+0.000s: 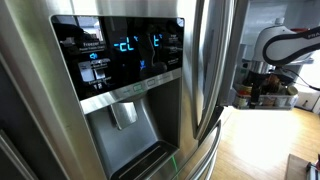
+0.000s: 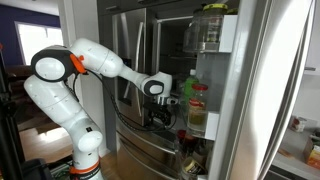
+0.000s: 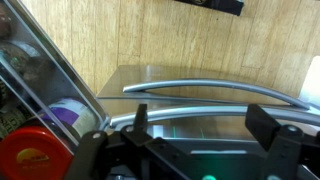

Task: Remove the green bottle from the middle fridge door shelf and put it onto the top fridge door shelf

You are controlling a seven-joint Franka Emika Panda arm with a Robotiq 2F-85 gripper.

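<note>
We find the gripper (image 2: 165, 112) hanging just outside the open fridge door (image 2: 255, 90). Its fingers (image 3: 140, 118) are spread wide with nothing between them, and past them the wrist view shows the curved drawer handles and, at the left, door-shelf items with a red lid among them. The green bottle (image 2: 186, 88), as far as we can make out, stands on the middle door shelf (image 2: 198, 130) close to the red-lidded container (image 2: 198, 105). It is small and partly hidden, so we cannot tell whether the two touch. That crowding worries us most: with the jaws this wide, one finger may strike the red-lidded container on the way in, shoving it or tipping the bottle. A grip taken too high or off-centre could let the bottle swing or slip. We also judge that the lift must clear the shelf's clear front rail (image 3: 60, 75), or the base may catch and wrench loose. The top door shelf (image 2: 212, 50) already carries a large jar (image 2: 210, 28), so the free room looks tight and a hasty placement could knock the bottle off.
</note>
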